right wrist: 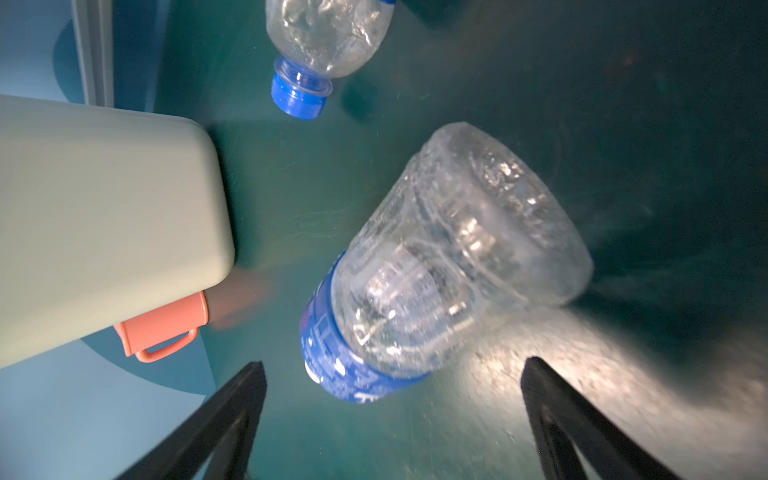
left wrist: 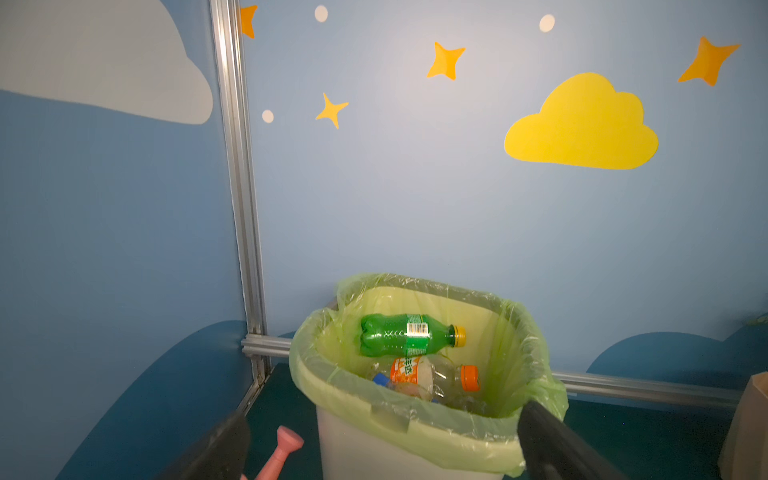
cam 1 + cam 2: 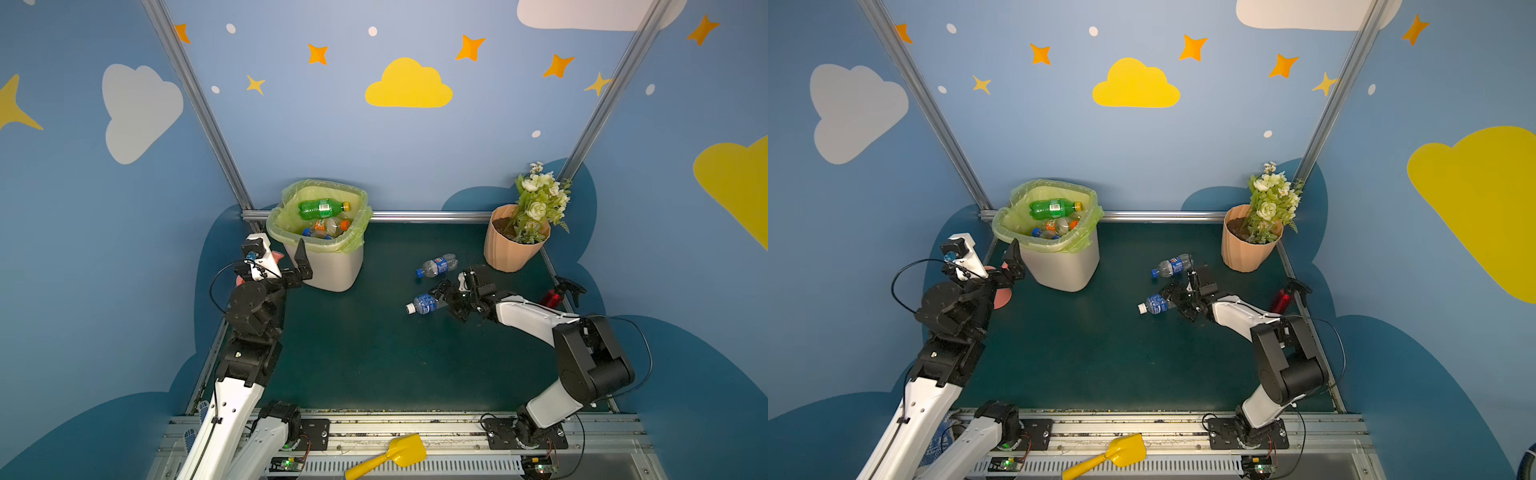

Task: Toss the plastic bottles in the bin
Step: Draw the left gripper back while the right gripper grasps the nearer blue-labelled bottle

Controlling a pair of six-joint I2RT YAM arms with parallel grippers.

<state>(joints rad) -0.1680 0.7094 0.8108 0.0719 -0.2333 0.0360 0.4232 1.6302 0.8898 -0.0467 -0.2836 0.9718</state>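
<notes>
The bin (image 3: 332,272), white with a green bag over its rim, stands at the back left and holds a green bottle (image 3: 322,209) and an orange-labelled one (image 3: 330,225). Two clear bottles with blue labels lie on the dark green floor: a blue-capped one (image 3: 436,266) and a white-capped one (image 3: 423,304). My right gripper (image 3: 451,301) is open and low over the base end of the white-capped bottle (image 1: 449,257), which lies just ahead of its fingertips, ungripped. My left gripper (image 2: 384,419) hangs open and empty before the bin's near rim (image 2: 415,419).
A peach flowerpot (image 3: 513,249) with flowers stands at the back right. A red spray bottle (image 3: 555,295) lies by the right wall behind my right arm. A pink watering can (image 2: 278,451) sits left of the bin. A yellow scoop (image 3: 395,455) rests on the front rail.
</notes>
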